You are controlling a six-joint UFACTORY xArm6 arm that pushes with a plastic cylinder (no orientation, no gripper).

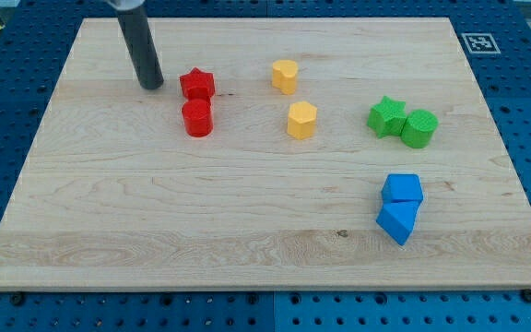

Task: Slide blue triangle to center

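The blue triangle (395, 222) lies at the view's lower right on the wooden board (155, 221), touching a blue cube (402, 189) just above it. My tip (152, 86) rests on the board at the view's upper left, just left of the red star (197, 85). It is far from the blue triangle, with most of the board between them.
A red cylinder (197, 119) sits below the red star. Two yellow blocks (285, 76) (302, 120) stand at the top centre. A green star (387, 116) touches a green cylinder (419, 128) at the right. A marker tag (478, 42) is at the top right corner.
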